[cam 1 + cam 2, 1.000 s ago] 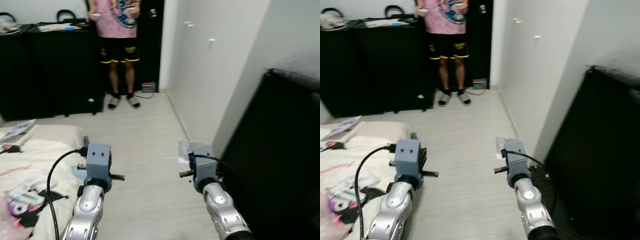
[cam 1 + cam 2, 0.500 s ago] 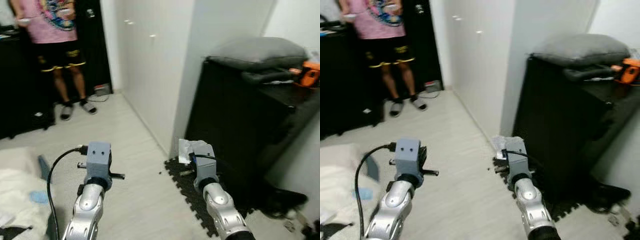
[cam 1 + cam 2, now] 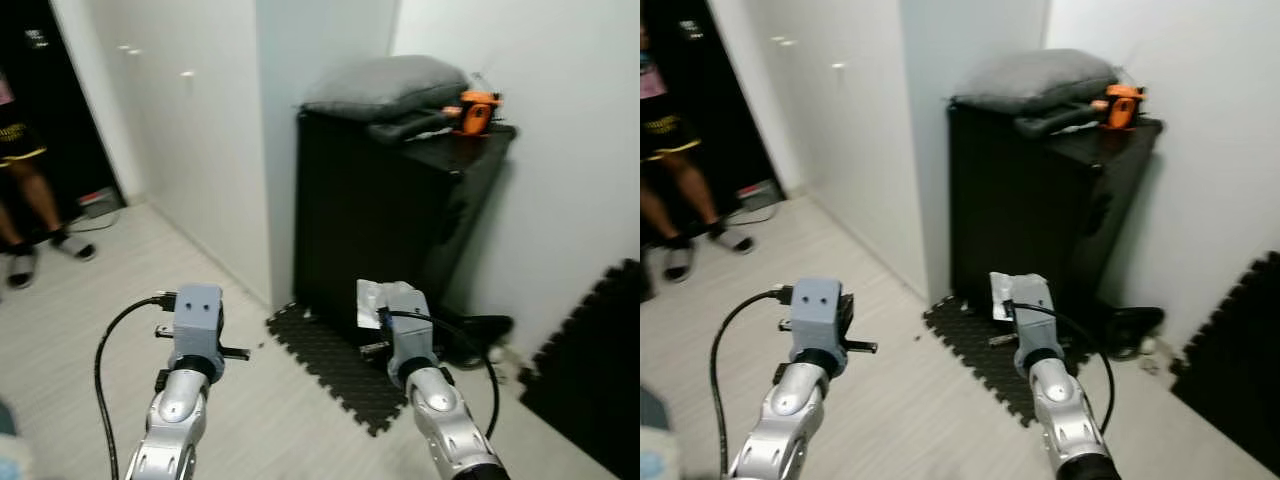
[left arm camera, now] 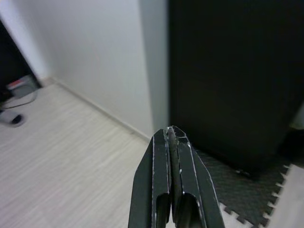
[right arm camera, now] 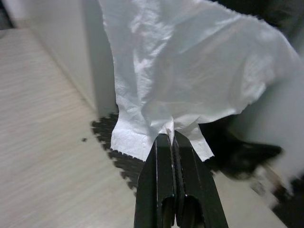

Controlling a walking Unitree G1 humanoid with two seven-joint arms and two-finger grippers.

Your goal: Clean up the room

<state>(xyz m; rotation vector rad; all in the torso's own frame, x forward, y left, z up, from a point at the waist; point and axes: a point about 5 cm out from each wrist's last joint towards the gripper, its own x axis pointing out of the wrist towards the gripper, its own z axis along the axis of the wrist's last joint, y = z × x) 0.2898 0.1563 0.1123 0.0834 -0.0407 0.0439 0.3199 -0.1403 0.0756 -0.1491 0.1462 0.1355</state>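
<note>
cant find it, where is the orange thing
The orange object sits on top of the black cabinet, at its right end beside the grey cushion.

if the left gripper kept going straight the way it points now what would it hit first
Probably the black cabinet, near its corner by the white wall. The left gripper is shut and empty and points about at that edge, over bare floor and the foam mat. Depth is unclear, so it could be the wall.

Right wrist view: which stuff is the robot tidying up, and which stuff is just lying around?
For the job:
crumpled white tissue, pinched in the right gripper
left gripper, shut and carrying nothing

Just lying about:
grey cushion on the tall black cabinet
orange tool beside it
black foam floor mat
</note>
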